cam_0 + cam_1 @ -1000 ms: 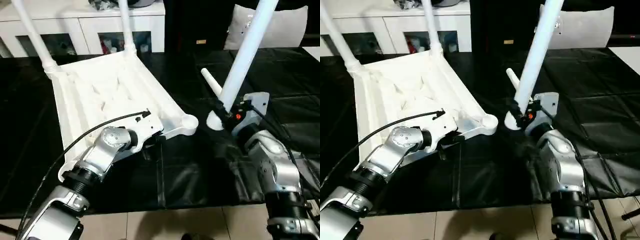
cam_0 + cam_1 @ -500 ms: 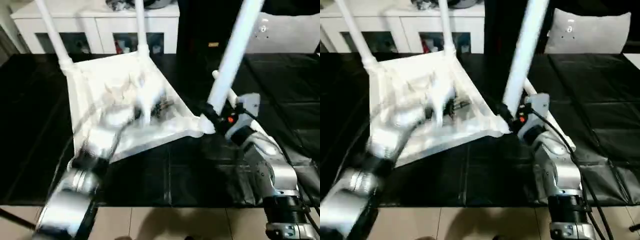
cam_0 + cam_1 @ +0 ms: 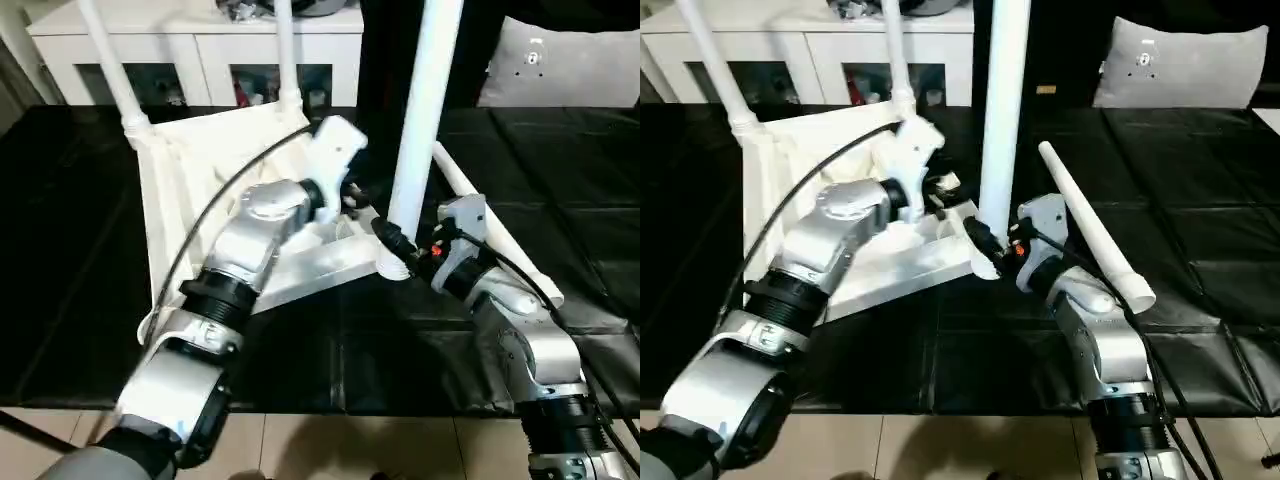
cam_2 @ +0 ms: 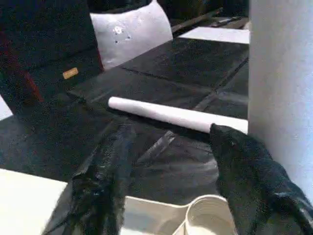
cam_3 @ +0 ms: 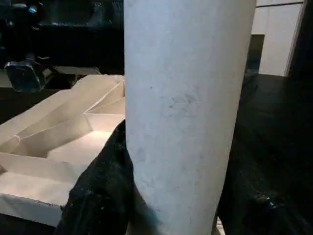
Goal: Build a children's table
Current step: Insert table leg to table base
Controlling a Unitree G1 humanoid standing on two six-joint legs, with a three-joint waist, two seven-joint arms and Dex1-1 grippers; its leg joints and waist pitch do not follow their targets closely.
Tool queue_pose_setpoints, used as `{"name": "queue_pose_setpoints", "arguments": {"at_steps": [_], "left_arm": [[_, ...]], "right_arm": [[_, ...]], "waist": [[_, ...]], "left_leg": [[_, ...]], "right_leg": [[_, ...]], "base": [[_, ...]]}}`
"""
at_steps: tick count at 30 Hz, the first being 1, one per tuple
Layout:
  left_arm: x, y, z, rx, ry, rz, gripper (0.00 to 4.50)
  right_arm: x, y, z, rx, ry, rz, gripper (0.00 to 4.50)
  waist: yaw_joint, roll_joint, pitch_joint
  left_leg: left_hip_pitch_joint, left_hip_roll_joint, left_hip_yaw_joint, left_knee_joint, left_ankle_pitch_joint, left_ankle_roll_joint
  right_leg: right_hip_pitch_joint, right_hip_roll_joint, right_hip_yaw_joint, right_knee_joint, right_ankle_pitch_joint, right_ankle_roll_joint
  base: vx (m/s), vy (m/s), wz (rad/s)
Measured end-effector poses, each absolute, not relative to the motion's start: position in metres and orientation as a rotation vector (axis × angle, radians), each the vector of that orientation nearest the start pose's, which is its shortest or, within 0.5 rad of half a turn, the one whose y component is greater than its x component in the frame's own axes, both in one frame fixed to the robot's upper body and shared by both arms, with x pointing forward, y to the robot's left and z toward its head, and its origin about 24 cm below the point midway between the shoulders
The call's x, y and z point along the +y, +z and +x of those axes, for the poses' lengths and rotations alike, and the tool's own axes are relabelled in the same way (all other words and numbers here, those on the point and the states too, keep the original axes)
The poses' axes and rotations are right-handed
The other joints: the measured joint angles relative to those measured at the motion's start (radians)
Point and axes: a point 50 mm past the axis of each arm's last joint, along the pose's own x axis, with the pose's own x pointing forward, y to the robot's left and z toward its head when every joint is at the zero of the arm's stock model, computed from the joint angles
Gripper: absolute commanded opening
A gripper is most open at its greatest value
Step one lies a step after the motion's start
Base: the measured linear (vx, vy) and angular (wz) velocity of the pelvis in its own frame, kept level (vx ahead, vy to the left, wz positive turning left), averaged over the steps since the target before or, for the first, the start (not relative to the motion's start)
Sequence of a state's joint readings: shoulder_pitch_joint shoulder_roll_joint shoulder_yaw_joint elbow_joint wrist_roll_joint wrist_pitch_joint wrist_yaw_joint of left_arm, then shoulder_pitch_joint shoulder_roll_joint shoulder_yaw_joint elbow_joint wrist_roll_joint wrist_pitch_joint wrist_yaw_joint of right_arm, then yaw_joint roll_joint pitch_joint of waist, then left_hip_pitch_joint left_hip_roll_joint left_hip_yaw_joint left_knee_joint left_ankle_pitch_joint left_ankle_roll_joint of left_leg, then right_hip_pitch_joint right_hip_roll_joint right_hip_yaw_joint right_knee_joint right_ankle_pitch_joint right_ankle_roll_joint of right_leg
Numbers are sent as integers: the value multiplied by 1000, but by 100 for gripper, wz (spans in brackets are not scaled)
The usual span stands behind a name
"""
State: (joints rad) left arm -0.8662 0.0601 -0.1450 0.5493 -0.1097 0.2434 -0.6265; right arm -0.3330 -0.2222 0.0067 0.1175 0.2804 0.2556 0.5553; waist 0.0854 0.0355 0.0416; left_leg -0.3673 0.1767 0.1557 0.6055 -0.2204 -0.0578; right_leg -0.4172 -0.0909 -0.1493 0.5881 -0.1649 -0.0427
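Nearest to us, our right gripper (image 3: 392, 240) is closed around the lower end of a white leg (image 3: 420, 110), which stands upright with its foot at the near corner socket (image 4: 208, 226) of the upside-down table top (image 3: 180, 190) on the black mat (image 3: 80, 250). Just behind this, our left gripper (image 4: 171, 196) hovers over the same corner with its fingers (image 4: 249, 166) spread wide and holding nothing. Farther back, a loose leg (image 3: 1095, 230) lies on the mat beside the top, two mounted legs (image 3: 110, 60) rise from the far corners, and a white cabinet (image 3: 200, 50) stands behind.

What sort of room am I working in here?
Probably a home-style room or a mock living space: a white cabinet with glass-fronted doors stands behind, a grey cushion leans at the back, and black sheeting covers the work surface above pale floor tiles.
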Motion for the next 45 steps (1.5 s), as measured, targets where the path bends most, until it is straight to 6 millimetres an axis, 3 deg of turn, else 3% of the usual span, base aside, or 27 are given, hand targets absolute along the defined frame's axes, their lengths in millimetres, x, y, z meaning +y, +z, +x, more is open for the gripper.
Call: {"name": "queue_pose_setpoints", "arguments": {"at_steps": [5,19,39,45], "left_arm": [[34,158,353,-45,-1022,92,348],[39,154,356,-41,-977,138,446],[43,145,342,-66,-1047,141,450],[60,107,341,116,-1001,205,450]], "right_arm": [[-146,89,307,37,633,44,188],[-146,83,307,65,625,28,188],[-153,76,309,86,593,3,188],[-172,78,310,95,530,0,188]], "waist": [[6,-1,1],[4,-1,1],[3,-1,0],[1,-1,0]], "left_leg": [[0,0,0,3,0,0],[0,0,0,4,1,0],[0,0,0,5,1,0],[1,0,0,5,1,0]], "right_leg": [[0,-1,0,3,0,0],[0,-1,0,4,1,1],[1,-1,0,5,1,1],[1,-1,0,5,-2,5]], "base": [[0,0,0],[0,0,0],[0,0,0],[0,0,0]]}}
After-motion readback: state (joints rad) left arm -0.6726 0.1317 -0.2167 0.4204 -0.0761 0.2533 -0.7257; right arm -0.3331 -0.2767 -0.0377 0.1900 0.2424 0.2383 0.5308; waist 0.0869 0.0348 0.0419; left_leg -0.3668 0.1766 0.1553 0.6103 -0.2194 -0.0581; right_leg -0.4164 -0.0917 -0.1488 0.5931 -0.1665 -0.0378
